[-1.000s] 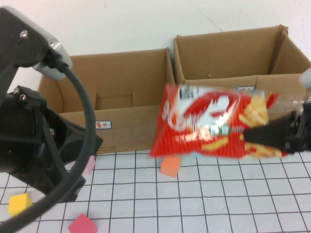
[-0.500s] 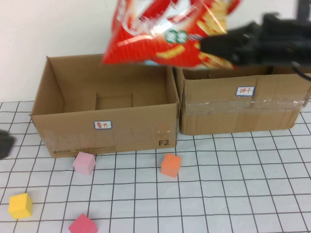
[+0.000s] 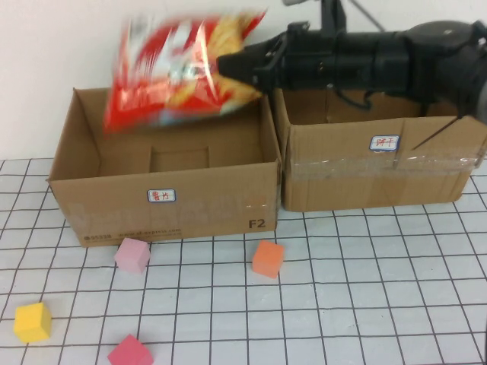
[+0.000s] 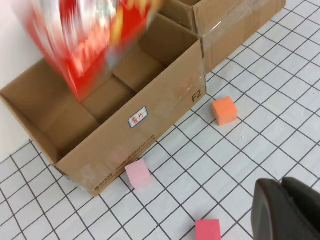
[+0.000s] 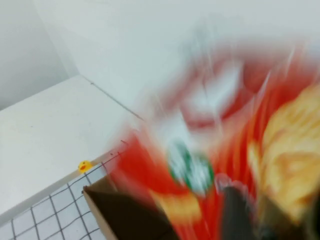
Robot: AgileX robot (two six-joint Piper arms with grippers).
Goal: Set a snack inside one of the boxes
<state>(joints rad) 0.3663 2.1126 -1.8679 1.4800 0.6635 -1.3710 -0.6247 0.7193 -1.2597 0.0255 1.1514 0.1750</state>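
A red snack bag (image 3: 179,70) hangs in the air above the open left cardboard box (image 3: 163,205). My right gripper (image 3: 228,67) is opening at the bag's right edge, its black arm reaching in from the right over the right box (image 3: 380,171). The bag also shows blurred in the left wrist view (image 4: 85,40) over the left box (image 4: 135,120), and fills the right wrist view (image 5: 225,140). My left gripper (image 4: 287,210) is out of the high view; its dark fingers (image 4: 270,210) sit together above the gridded mat, holding nothing.
Foam cubes lie on the gridded mat in front of the boxes: orange (image 3: 267,258), pale pink (image 3: 132,255), yellow (image 3: 32,322) and deep pink (image 3: 129,353). A white wall stands behind the boxes.
My right gripper has carried the snack bag up from in front of the boxes, then left, to above the left box. The left arm has withdrawn out of the high view.
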